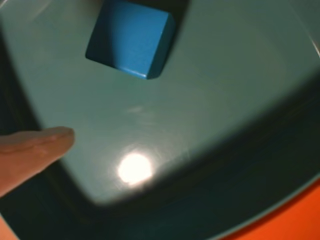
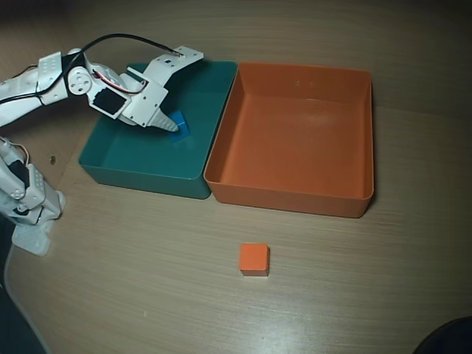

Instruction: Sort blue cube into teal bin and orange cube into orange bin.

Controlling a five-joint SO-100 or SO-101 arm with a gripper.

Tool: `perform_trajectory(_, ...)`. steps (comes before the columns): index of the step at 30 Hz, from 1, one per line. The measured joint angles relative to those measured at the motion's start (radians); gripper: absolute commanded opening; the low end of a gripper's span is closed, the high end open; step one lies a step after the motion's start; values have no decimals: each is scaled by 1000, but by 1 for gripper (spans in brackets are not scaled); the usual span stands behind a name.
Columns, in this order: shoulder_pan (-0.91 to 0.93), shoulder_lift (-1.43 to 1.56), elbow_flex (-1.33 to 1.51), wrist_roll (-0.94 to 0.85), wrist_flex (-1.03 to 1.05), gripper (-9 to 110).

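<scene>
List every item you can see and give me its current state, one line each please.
blue cube: lying inside the teal bin, beside the gripper.
teal bin: upright, holding the blue cube.
orange bin: upright, empty.
orange cube: on the table, outside both bins.
gripper: inside the teal bin; open or shut unclear.

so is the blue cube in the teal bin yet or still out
In. The blue cube rests on the floor of the teal bin in the wrist view; overhead, the gripper partly covers it inside the bin's walls.
</scene>
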Motion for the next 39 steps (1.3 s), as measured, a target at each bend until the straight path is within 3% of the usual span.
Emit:
perform_trajectory(9,0,0,-12,14,0,37)
perform_trajectory(21,89,0,-259,9,0,37)
perform_trajectory(39,581,0,-488,8,0,37)
